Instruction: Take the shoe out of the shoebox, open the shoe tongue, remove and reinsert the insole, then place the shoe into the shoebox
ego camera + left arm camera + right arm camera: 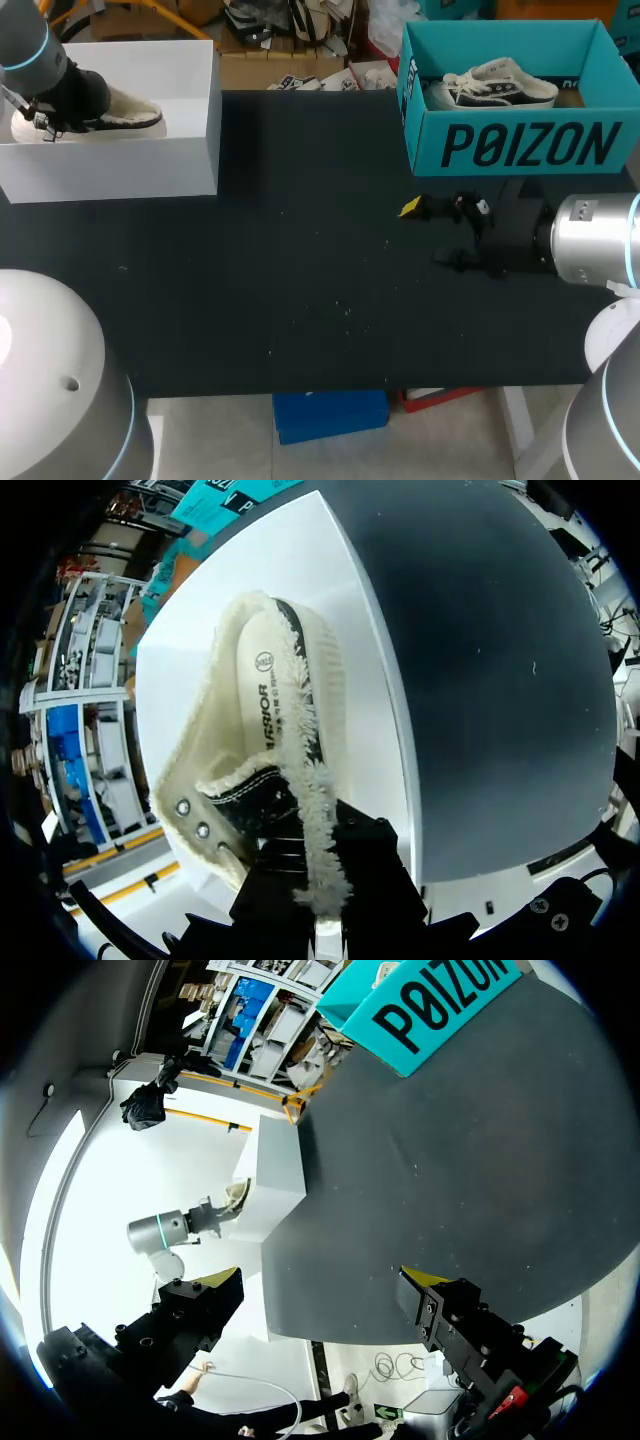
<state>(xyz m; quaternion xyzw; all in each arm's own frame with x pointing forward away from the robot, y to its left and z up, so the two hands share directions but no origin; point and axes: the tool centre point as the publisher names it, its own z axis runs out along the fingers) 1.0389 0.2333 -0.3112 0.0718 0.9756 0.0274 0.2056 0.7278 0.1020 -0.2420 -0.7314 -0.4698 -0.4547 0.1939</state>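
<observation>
Shoe (270,710) is being held in the white shoebox (195,120) at the far left of the bench (300,260). It's looking light and soft with a floppy fleece lining and a stiffer sole, so the heel collar is probably the best grip. Left hand (42,118) is reaching down into the box, pinching narrow on that fleecy collar edge, while right hand (322,1280) is hovering spread wide and holding nothing, well above the bench's right side.
</observation>
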